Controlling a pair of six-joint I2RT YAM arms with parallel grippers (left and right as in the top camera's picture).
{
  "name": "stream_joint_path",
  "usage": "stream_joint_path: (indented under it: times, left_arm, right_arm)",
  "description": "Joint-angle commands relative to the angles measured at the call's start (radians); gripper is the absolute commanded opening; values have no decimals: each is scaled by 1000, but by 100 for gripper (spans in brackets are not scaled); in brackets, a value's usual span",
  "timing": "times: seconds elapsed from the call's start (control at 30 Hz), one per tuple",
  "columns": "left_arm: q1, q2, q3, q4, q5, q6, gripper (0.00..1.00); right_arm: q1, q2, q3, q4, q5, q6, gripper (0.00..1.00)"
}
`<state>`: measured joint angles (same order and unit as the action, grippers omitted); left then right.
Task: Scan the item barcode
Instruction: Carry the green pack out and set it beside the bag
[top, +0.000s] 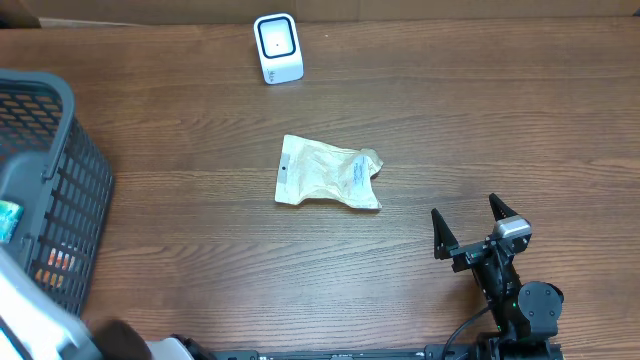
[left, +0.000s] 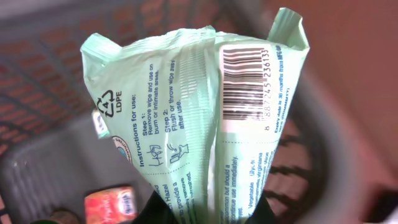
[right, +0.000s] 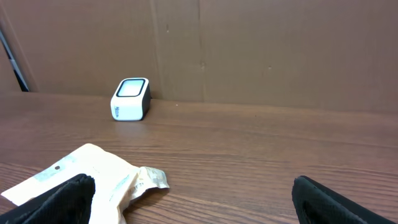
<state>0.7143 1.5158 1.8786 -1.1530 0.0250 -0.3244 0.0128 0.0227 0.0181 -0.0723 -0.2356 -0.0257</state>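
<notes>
In the left wrist view my left gripper (left: 211, 214) is shut on a pale green wipes packet (left: 186, 112), pinching its lower end. The packet stands upright above the inside of the grey basket (left: 37, 180), and its barcode (left: 245, 81) faces the camera. The white scanner (top: 277, 47) stands at the table's far edge, also visible as the scanner (right: 130, 98) in the right wrist view. My right gripper (top: 480, 225) rests open near the front right, its jaws (right: 193, 208) wide apart with nothing between them.
A cream pouch (top: 328, 173) lies flat mid-table, just ahead and left of the right gripper; it shows as the pouch (right: 93, 177) in the right wrist view. The grey basket (top: 55, 190) stands at the left edge. A red packet (left: 111, 205) lies inside it.
</notes>
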Motion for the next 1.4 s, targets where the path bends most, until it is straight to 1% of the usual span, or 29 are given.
stream_joint_path:
  times: [0.0,0.1,0.17,0.27,0.37,0.5,0.6,0.73,0.83,1.0,1.07,1.1,1.13,1.17,1.2,1.23,1.37]
  left_arm:
    - [-43,-105,11,-6,128,-20,4]
    - [-132,-181,11,-21,152,-20,4]
    - [-219,-211,9,-33,148,-15,4]
    - [-389,-221,6,-68,128,-13,4]
    - [-566,-203,-21,-87,84,-12,4]
    - [-794,-138,-109,-95,-8,-15,4]
    - [-917,-64,-208,-69,-49,-40,4]
    - [-1027,50,-340,0,-72,-79,4]
    - [-1073,129,-422,58,-103,-118,4]
    - [-1111,249,-518,156,-131,-129,4]
    - [-1120,286,-531,172,-134,-129,4]
    - [-1124,304,-531,176,-133,-129,6]
    - [-1128,314,-531,181,-133,-128,23]
    - [-1130,319,-530,186,-132,-127,48]
    - [-1131,320,-529,186,-132,-129,80]
    - [-1131,318,-522,184,-129,-128,99]
    - [-1121,293,-425,111,-139,-125,99]
  right_arm:
    - [-6,-1,-7,3,6,3,100]
    - [-6,-1,-7,3,6,3,100]
    - [-6,-1,-7,3,6,3,100]
    - [-6,-1,-7,3,6,3,100]
    - [-6,-1,-7,3,6,3,100]
    - [-7,-1,-7,3,7,3,100]
    - [-6,-1,-7,3,6,3,100]
    - [-7,-1,-7,3,6,3,100]
    - [-6,-1,-7,3,6,3,100]
    - [-6,-1,-7,3,7,3,100]
    - [-6,-1,-7,3,6,3,100]
    - [-6,-1,-7,3,7,3,100]
    - [-6,-1,-7,3,6,3,100]
    - [-6,-1,-7,3,6,3,100]
    - [-6,-1,-7,3,6,3,100]
    - [-6,-1,-7,3,7,3,100]
    - [-6,-1,-7,3,7,3,100]
